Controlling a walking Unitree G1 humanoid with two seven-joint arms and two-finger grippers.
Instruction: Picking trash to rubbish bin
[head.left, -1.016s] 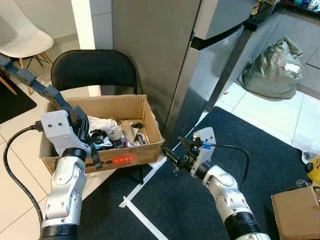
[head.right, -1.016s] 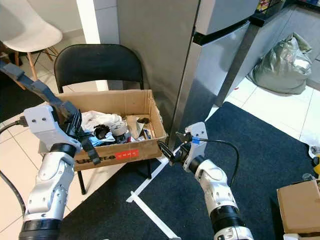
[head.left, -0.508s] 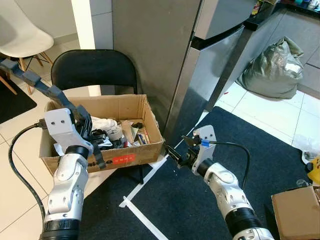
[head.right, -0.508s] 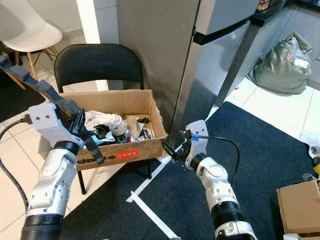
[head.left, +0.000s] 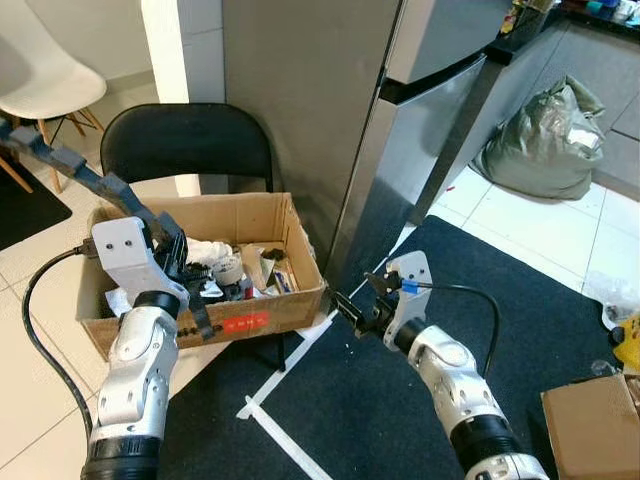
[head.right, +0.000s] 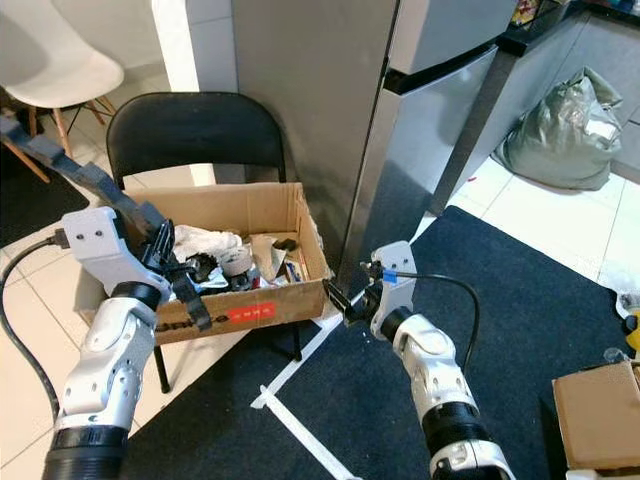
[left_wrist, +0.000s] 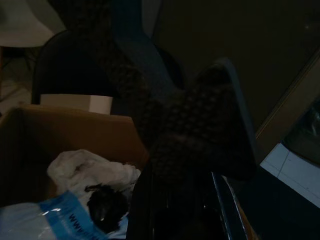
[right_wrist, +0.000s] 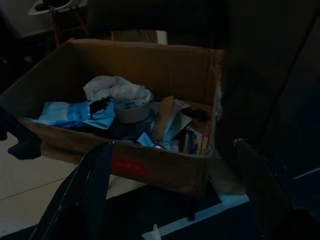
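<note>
An open cardboard box (head.left: 262, 318) of mixed trash sits on a black folding chair (head.left: 190, 140); inside are white crumpled plastic (head.left: 215, 248), a blue wrapper (right_wrist: 70, 112) and paper scraps. My left gripper (head.left: 185, 278) hangs over the box's left front part. It looks shut on a long blue-grey strip (head.left: 70, 168) that sticks out up and to the left. My right gripper (head.left: 352, 302) is low beside the box's right front corner, open, with nothing between its fingers (right_wrist: 87, 185).
A steel fridge (head.left: 400, 120) stands right behind the box. A grey-green rubbish bag (head.left: 545, 130) lies at the back right. White tape (head.left: 285, 440) crosses the dark rug. A white chair (head.left: 40, 70) is at the far left, a small carton (head.left: 595, 425) at the lower right.
My left gripper with the strip has edged a little right, toward the box. The right gripper has crept slightly closer to the box corner. The view has shifted a bit.
</note>
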